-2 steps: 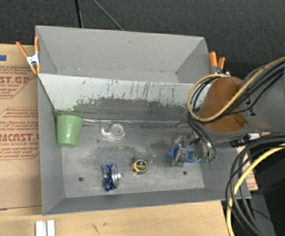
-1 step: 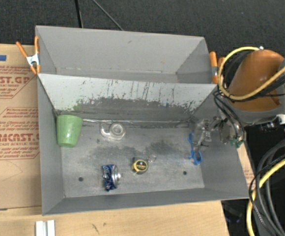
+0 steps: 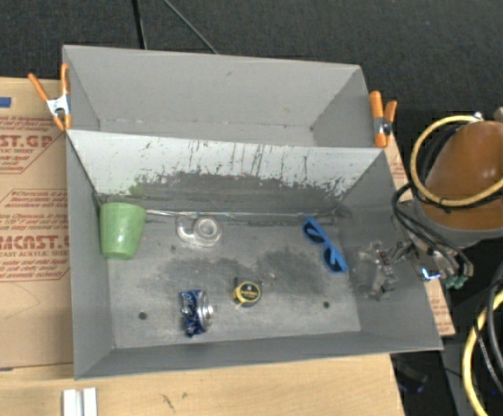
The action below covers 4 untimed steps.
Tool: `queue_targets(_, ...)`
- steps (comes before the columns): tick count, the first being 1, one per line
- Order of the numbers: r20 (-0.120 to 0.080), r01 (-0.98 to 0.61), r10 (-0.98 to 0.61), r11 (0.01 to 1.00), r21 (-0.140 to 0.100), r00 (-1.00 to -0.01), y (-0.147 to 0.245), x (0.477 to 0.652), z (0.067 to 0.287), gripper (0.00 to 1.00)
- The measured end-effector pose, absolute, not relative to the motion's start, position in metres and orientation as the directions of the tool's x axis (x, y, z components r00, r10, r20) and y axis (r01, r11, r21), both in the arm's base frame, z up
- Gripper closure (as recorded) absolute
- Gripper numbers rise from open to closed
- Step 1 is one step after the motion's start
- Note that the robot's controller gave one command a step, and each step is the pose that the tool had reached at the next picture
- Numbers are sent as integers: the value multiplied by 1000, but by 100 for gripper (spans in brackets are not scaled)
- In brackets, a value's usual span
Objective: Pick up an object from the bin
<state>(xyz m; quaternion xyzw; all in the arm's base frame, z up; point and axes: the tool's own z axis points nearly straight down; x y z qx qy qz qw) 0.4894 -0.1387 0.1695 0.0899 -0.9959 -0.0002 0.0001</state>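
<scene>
Camera view looks down on the grey bin [image 3: 234, 85], and I take the small yellow-and-black tape measure [image 3: 246, 292] on its floor as my mark. My pincer [image 3: 378, 271] hangs well to the right of that tape measure and slightly above it in the view, low in the bin close to the right wall. Whether it is apart or together I cannot tell, and I see nothing in it.

A blue plastic piece [image 3: 325, 244] lies up and to the right of the tape measure, just beside my pincer and nearest to it. A crushed blue can [image 3: 194, 311] sits just down-left of the tape measure, and a clear round ring [image 3: 200, 230] up-left. A green cup [image 3: 120, 229] lies far left, against the left wall. My orange wrist cover [image 3: 468, 176] sits far right, outside the bin.
</scene>
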Motion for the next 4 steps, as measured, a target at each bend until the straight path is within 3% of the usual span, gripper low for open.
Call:
queue_targets(1, -1, -178, -178, 984, 1, -984, -138, 490, 170, 0)
queue_targets(2, -4, -76, -76, 997, 0, -997, -144, 539, 146, 0)
queue_targets(3, -1, -117, -117, 993, 1, -993, -143, 577, 83, 0)
queue_targets(4, -4, -13, -13, 1000, 1, -1000, -130, 573, 70, 0)
